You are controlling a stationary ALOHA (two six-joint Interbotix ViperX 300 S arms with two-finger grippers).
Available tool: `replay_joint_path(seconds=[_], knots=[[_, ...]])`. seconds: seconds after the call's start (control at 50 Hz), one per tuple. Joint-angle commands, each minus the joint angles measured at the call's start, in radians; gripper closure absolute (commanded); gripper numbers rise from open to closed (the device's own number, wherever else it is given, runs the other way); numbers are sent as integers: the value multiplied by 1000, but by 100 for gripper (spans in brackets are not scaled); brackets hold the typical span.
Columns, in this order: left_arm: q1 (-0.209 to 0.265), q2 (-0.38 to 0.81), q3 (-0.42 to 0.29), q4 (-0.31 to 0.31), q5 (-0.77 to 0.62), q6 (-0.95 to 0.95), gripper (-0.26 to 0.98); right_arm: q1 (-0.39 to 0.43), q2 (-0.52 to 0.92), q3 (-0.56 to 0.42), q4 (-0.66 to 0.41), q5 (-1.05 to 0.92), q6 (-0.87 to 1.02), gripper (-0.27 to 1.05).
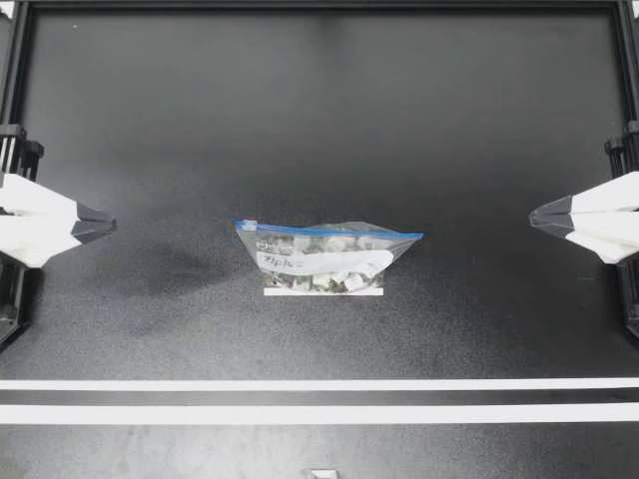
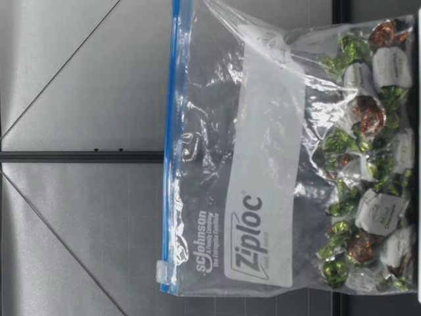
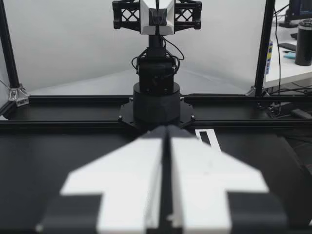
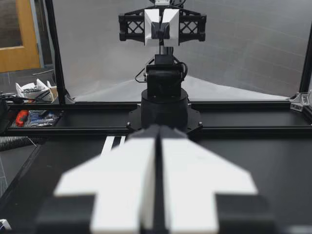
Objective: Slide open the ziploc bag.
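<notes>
Low view crops one end of the ziploc bag [image 2: 266, 191].

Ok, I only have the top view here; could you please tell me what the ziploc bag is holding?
Observer: The low view shows the ziploc bag holds wrapped candies, green, brown and white, bunched at its bottom.
Operator: Thank you. Is the left gripper open?
Observer: No; its wrist view shows the left gripper with fingers pressed together, empty.
Operator: And the right one?
Observer: The right gripper is likewise shut and empty, by its wrist view.
</notes>
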Motion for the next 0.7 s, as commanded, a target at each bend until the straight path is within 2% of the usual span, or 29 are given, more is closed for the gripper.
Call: replay_joint_path(seconds=[0.0, 0.14, 0.3, 0.38, 0.48, 0.68], knots=[[2, 11, -18, -11, 2, -5, 87, -3, 5, -3, -3, -3, 0, 93], [5, 25, -5, -23, 5, 6, 87, -12, 8, 12, -2, -3, -3, 96], [48, 81, 49, -23, 3, 5, 87, -35, 54, 21, -2, -60, 5, 96], [87, 146, 84, -25, -3, 2, 87, -41, 98, 9, -2, -114, 9, 96], [120, 233, 106, -52, -17, -2, 87, -55, 181, -23, -2, -189, 9, 96], [123, 400, 110, -94, -140, 0, 85, -71, 368, -141, -2, -213, 9, 96]])
